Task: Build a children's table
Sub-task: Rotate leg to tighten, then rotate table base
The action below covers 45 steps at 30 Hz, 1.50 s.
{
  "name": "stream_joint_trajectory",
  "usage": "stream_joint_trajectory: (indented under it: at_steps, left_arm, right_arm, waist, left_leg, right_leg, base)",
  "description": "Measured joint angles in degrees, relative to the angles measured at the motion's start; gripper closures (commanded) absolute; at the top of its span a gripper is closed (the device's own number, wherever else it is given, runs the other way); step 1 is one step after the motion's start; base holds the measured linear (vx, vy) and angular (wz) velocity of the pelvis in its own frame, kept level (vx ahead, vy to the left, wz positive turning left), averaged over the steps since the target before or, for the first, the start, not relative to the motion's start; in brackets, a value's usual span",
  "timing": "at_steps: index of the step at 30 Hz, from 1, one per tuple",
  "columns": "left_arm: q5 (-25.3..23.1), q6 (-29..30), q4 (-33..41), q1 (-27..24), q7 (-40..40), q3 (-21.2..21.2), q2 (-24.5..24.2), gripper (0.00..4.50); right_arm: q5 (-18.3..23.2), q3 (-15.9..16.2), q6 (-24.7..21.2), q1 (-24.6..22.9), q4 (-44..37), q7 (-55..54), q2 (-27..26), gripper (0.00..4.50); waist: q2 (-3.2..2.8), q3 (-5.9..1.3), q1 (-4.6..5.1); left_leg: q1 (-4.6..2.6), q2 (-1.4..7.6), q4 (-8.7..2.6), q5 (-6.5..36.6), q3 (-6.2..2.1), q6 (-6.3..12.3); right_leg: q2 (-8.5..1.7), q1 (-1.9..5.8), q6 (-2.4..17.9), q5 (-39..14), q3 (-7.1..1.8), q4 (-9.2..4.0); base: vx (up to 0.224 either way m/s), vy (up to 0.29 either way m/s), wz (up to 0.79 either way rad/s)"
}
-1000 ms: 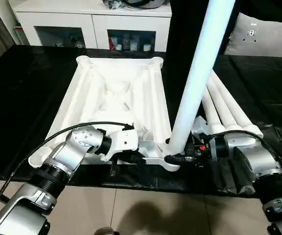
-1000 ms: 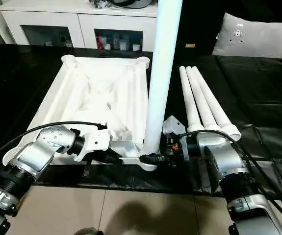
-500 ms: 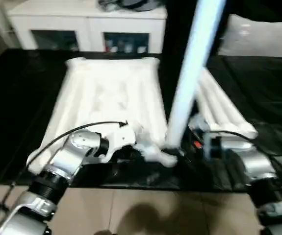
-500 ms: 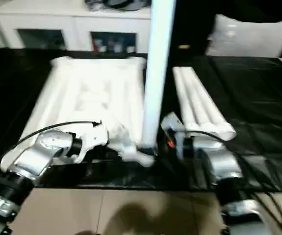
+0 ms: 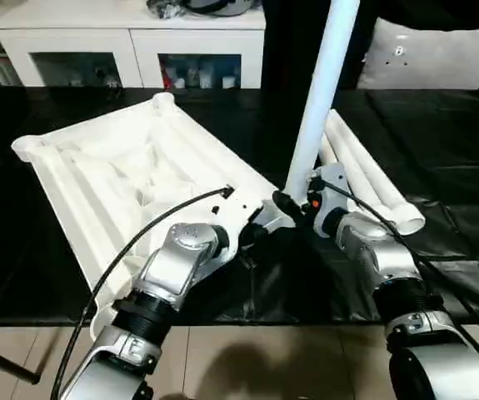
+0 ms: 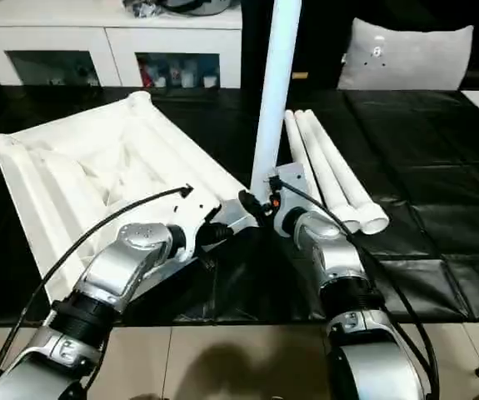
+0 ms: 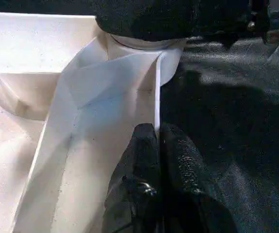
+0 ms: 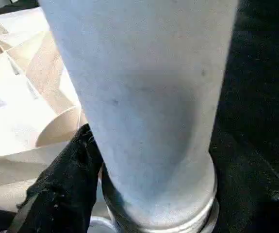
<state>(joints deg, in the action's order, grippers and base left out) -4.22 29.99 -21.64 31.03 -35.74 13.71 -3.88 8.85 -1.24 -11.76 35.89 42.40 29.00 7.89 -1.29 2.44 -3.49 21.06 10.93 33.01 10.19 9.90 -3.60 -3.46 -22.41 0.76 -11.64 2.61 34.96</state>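
The white tabletop [image 5: 114, 175] lies underside up and skewed on the black table, its ribs showing. One white leg [image 5: 318, 92] stands upright in the near right corner socket [image 7: 144, 46]. My left gripper [image 5: 254, 235] is shut on the tabletop's thin rim beside that socket; in the left wrist view both black fingers [image 7: 139, 160] pinch the rim. My right gripper [image 5: 287, 203] is shut on the base of the upright leg [image 8: 149, 97], with one black finger [image 8: 66, 184] pressed against its side. Three more white legs [image 5: 368, 179] lie side by side just to the right.
A white cabinet with glass doors [image 5: 131, 50] stands behind the table. A grey cushion [image 5: 426, 58] sits at the back right. The black table's front edge [image 5: 306, 310] runs just under my forearms, with floor below.
The tabletop has swung round, its far end now pointing left, and the corner with the upright leg has moved farther from me. Both grippers went with it, keeping their holds.
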Motion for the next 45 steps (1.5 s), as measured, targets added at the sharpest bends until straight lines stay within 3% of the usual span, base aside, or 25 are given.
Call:
stream_joint_trajectory:
  at_steps: [3, 7, 10, 13, 14, 19, 21, 27, 36, 39, 45]
  left_arm:
    - [-0.2, 0.0, -0.1, 0.2, 0.4, 0.1, 0.0, 4.50]
    - [-1.7, -2.5, -2.6, 1.5, 1.6, 0.7, -0.5, 4.50]
    - [-1.9, -4.4, -5.9, 3.6, 4.0, 0.0, -0.3, 3.97]
    - [-0.9, -6.5, -6.4, 3.6, 4.1, -1.2, -0.1, 3.94]
    - [-0.6, -6.8, -6.4, 3.6, 4.0, -1.3, -0.1, 3.74]
    - [0.2, -9.6, -5.3, 3.6, 4.7, -2.6, -0.1, 3.54]
    - [0.6, -9.5, -3.5, 3.3, 5.3, -3.7, -1.0, 3.54]
    - [0.2, -6.7, 5.4, 0.3, 6.1, -6.6, -8.8, 3.54]
    - [-6.3, -0.2, 9.1, -2.9, 8.7, -12.0, -24.6, 4.23]
    - [-7.6, 2.4, 9.9, -4.1, 9.2, -13.0, -27.2, 4.45]
    - [-9.6, 7.6, 11.7, -6.1, 8.7, -12.5, -30.8, 4.45]
  right_arm:
    - [0.0, -0.1, -0.1, -0.8, -0.6, 0.2, 0.0, 0.83]
    - [0.2, 0.3, -1.3, -8.3, -10.9, 1.7, 2.0, 0.39]
    - [0.7, 0.6, -3.1, -11.8, -15.6, 1.5, 2.3, 0.17]
    - [0.7, 0.2, -3.3, -13.2, -17.9, 0.3, 2.6, 0.02]
    - [0.7, 0.1, -3.3, -13.3, -18.3, 0.1, 2.6, 0.00]
    - [0.8, -0.3, -8.2, -15.0, -25.2, -0.6, 3.8, 0.00]
    - [0.7, 1.0, -9.0, -16.1, -26.2, 0.8, 4.7, 0.00]
    - [0.2, 4.4, -10.4, -16.6, -26.5, 2.5, 4.4, 0.00]
    - [-0.9, 7.0, -11.2, -13.5, -23.1, 3.6, 3.6, 0.00]
    - [-1.8, 8.1, -11.2, -12.4, -20.8, 4.0, 3.5, 0.00]
    - [-2.3, 9.5, -11.3, -10.6, -18.7, 4.6, 2.7, 0.00]
  waist:
    - [0.01, 0.01, 0.01]
    - [0.04, 0.04, -0.17]
    - [-0.03, 0.09, 0.22]
    - [-0.15, 0.17, 0.11]
    - [-0.18, 0.17, 0.06]
    - [-0.27, 0.21, -0.22]
    - [-0.28, 0.22, -0.21]
    - [-0.61, 0.23, 0.22]
    - [-0.81, 0.31, -0.63]
    - [-0.81, 0.31, -1.42]
    - [-0.81, 0.31, -2.26]
  left_leg:
    - [0.01, 0.00, 0.04, 0.0, 0.00, -0.02]
    - [0.04, -0.01, 0.06, 0.0, 0.00, -0.03]
    - [0.26, 0.00, 0.06, 0.0, 0.00, -0.09]
    - [0.49, 0.02, 0.07, 0.0, -0.01, -0.09]
    - [0.52, 0.03, 0.07, -0.1, -0.01, -0.06]
    - [0.81, 0.03, 0.19, -0.1, -0.05, 0.11]
    - [0.83, 0.03, 0.21, -0.1, -0.06, 0.09]
    - [0.79, 0.07, 0.21, 0.0, -0.08, -0.07]
    - [0.86, 0.07, 0.36, 0.0, -0.17, -0.10]
    - [0.87, 0.07, 0.44, 0.0, -0.17, -0.09]
    - [0.90, 0.06, 0.61, 0.0, -0.22, -0.10]
  right_leg:
    - [0.00, -0.09, 0.0, 0.0, 0.00, 0.01]
    - [-0.01, -0.12, 0.0, 0.1, -0.02, -0.01]
    - [0.03, -0.43, 0.0, 0.2, -0.05, 0.00]
    - [0.04, -0.65, 0.0, 0.2, -0.03, 0.01]
    - [0.05, -0.67, 0.0, 0.2, -0.02, 0.00]
    - [0.04, -0.77, 0.0, 0.2, 0.02, -0.04]
    - [0.04, -0.77, 0.0, 0.2, 0.02, -0.04]
    - [0.06, -0.76, 0.0, 0.2, 0.05, 0.04]
    - [0.05, -0.76, 0.0, 0.2, 0.11, 0.05]
    - [0.05, -0.75, 0.0, 0.2, 0.10, 0.08]
    - [0.04, -0.74, 0.0, 0.2, 0.08, 0.19]
  base:
    - [0.000, 0.000, 0.00]
    - [0.000, 0.000, 0.00]
    - [0.000, 0.000, 0.00]
    - [0.000, 0.000, 0.00]
    - [0.000, 0.000, 0.00]
    - [0.000, 0.000, 0.00]
    - [0.000, 0.000, 0.00]
    - [0.000, 0.000, 0.00]
    - [0.000, 0.000, 0.00]
    - [0.000, 0.000, 0.00]
    - [0.000, 0.000, 0.00]
